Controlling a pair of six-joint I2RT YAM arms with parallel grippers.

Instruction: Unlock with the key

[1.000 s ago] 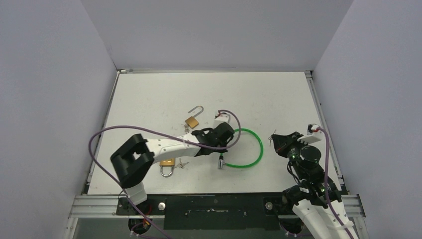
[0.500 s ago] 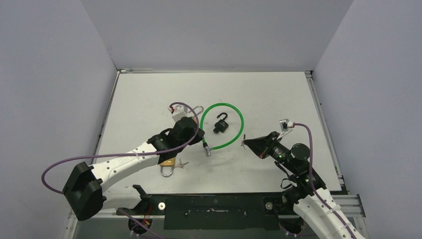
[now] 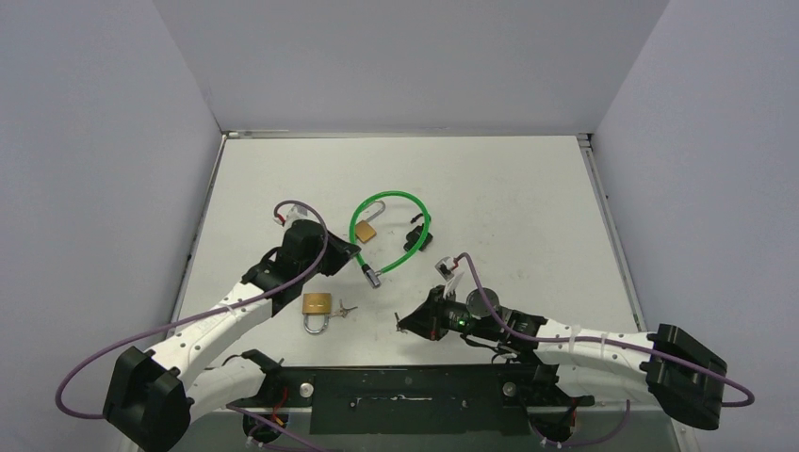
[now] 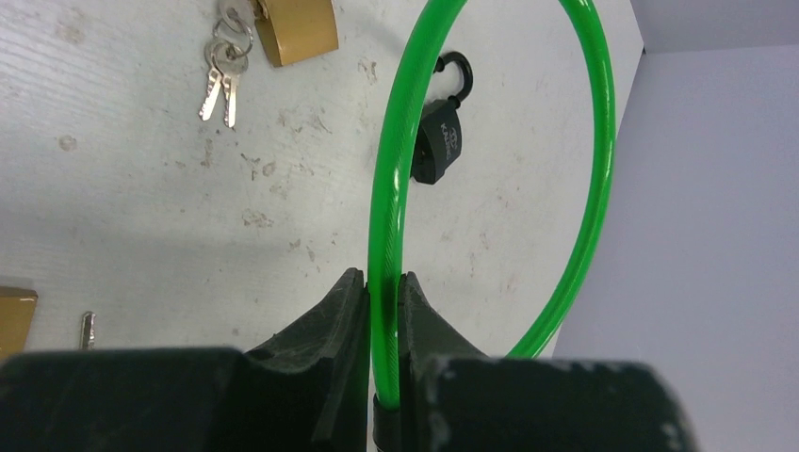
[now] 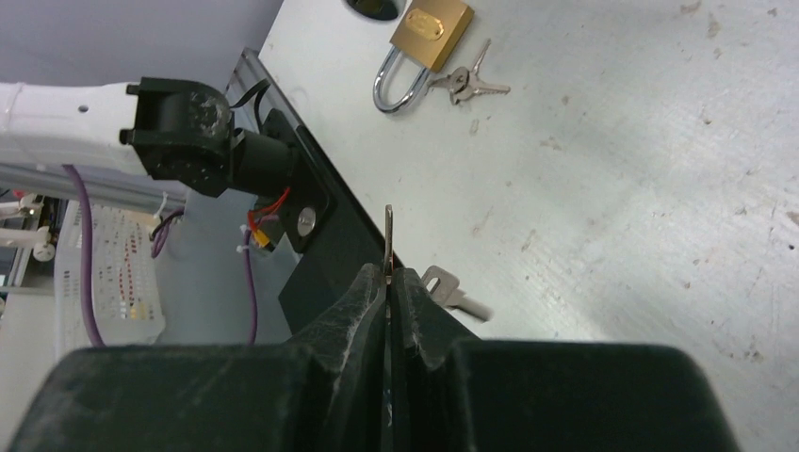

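Left tool (image 4: 382,279) tight on green cable lock (image 4: 388,198), right tool (image 5: 388,274) tight on key (image 5: 388,235).

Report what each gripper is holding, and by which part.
Left gripper: the green cable, pinched on its cord near one end. Right gripper: a key, edge-on, one end poking out; the clamped part is hidden.

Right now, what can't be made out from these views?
Teeth of key in right tool: right wrist view, edge-on and thin.
Lock end of green cable: left wrist view, hidden behind left tool.
Shackle of top brass padlock: left wrist view, cut off by top edge.
Keyhole of black padlock: top view, too small.
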